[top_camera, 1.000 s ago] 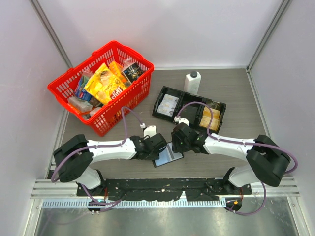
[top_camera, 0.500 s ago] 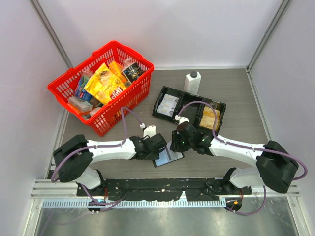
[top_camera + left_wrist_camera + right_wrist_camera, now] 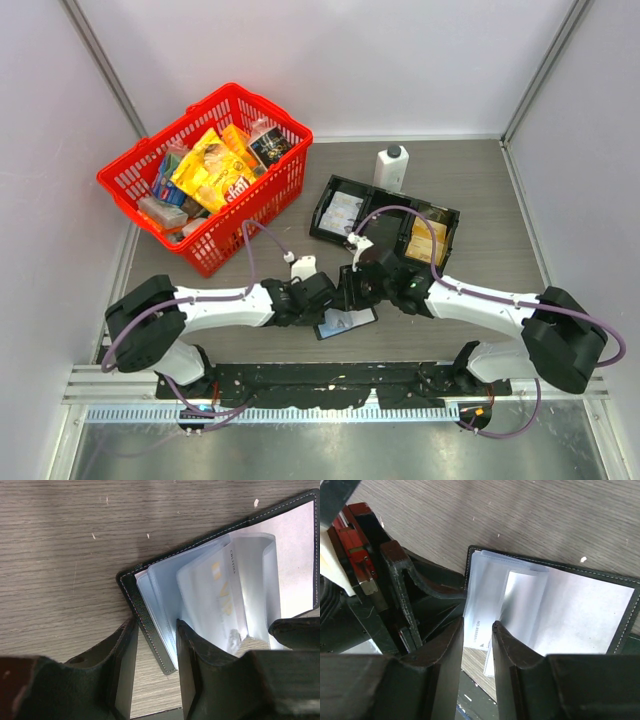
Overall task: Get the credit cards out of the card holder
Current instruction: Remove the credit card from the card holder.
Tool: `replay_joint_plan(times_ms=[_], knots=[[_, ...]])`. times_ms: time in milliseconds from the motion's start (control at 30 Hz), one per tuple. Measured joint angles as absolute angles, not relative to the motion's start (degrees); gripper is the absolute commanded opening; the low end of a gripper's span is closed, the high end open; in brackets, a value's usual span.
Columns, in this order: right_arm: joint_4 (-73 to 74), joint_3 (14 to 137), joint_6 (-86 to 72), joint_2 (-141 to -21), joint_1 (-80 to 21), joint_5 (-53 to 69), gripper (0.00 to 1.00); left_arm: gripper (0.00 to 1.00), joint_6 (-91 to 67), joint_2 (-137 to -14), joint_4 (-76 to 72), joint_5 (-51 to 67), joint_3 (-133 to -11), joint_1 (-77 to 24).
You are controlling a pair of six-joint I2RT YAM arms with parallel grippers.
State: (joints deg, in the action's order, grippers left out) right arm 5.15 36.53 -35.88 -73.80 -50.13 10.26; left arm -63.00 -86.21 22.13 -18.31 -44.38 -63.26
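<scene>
Card holder (image 3: 347, 323) lies open on the counter (image 3: 470, 190), near its front edge, between the two arms. Vs 1 s ago: right pincer (image 3: 478, 627) has swung left over the holder and now sits right against the left pincer (image 3: 156, 630) at the holder's far-left corner. Left arm has barely moved. Left jaws are narrow and straddle the black cover edge; can't tell if clamped. Right jaws are a slit apart over a pale sleeve; can't tell if it grips. One credit card (image 3: 215, 595) with gold lettering sits in a clear sleeve.
</scene>
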Motion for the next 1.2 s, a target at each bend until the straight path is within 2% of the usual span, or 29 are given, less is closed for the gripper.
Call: replay_joint_plan(times_ms=[233, 300, 433, 567, 733, 900, 1200], knots=[[5.5, 36.5, -35.9, -74.0, -50.1, 9.0, 0.41, 0.41, -63.9, -84.5, 21.7, -18.2, -42.9, -63.3], [6.5, 36.5, -35.8, -74.0, -50.1, 7.4, 0.44, 0.44, -64.1, -83.9, 21.7, -18.3, -42.5, -63.3], [10.5, 36.5, -35.6, -73.8, -49.7, 0.8, 0.46, 0.51, -64.4, -82.0, 22.6, -18.6, -42.2, -63.3], [15.3, 36.5, -35.5, -71.7, -49.5, -6.3, 0.47, 0.51, -64.6, -78.2, 24.9, -20.1, -42.2, -63.3], [15.6, 36.4, -34.6, -65.9, -49.3, -8.9, 0.47, 0.47, -64.4, -73.4, 29.0, -23.0, -42.9, -63.3], [9.2, 33.8, -34.8, -63.5, -49.3, -5.0, 0.45, 0.40, -63.6, -71.8, 27.4, -22.6, -44.4, -63.3], [-1.7, 29.5, -38.0, -65.4, -48.2, 4.7, 0.39, 0.32, -61.8, -78.3, 20.8, -19.1, -44.4, -63.4]])
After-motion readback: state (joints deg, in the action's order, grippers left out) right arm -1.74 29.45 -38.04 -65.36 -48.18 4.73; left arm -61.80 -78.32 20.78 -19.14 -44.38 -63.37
